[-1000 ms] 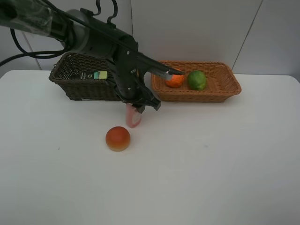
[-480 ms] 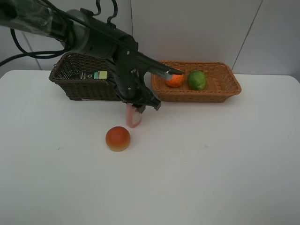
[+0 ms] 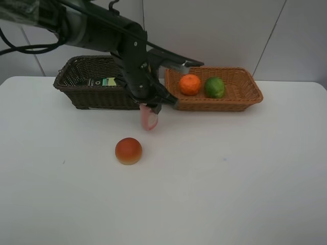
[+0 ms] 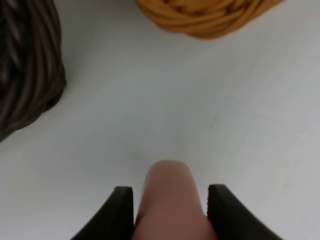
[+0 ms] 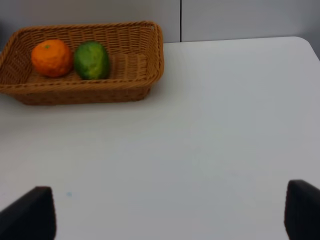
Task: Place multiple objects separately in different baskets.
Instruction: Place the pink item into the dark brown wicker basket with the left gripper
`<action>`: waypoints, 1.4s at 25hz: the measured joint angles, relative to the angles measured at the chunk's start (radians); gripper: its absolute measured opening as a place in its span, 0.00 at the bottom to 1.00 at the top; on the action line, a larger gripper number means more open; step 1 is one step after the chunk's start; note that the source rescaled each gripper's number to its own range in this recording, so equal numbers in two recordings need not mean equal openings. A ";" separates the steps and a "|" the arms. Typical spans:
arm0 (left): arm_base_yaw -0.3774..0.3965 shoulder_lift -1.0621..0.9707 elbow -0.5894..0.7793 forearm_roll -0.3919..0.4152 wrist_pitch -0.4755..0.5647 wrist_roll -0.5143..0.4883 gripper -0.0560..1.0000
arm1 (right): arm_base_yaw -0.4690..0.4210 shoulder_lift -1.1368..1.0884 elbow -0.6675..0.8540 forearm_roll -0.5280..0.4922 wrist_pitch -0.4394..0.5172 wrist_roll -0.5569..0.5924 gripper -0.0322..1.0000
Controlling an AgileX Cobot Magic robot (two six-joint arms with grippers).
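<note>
Handling note: treat pink container [image 3: 149, 120] as light, smooth, likely thin-walled; hold mid-body, gently. Pinched now in left gripper [image 4: 170, 192], hanging above table [image 3: 230, 178] beside dark basket [image 3: 82, 89]. Right gripper [image 5: 165, 210] spread, empty.

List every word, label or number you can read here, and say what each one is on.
Label on a dark item in the dark basket: green and pale patches, too small to read.
No other text shows in any view.
</note>
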 joint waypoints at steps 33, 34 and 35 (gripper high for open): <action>0.323 -0.090 0.000 0.133 -0.363 -0.059 0.42 | 0.000 0.000 0.000 0.000 0.000 0.000 1.00; 0.323 -0.069 0.000 0.133 -0.373 -0.059 0.42 | 0.000 0.000 0.000 0.000 0.000 0.000 1.00; 0.324 -0.049 0.000 0.133 -0.383 -0.059 0.42 | 0.000 0.000 0.000 0.000 0.000 0.000 1.00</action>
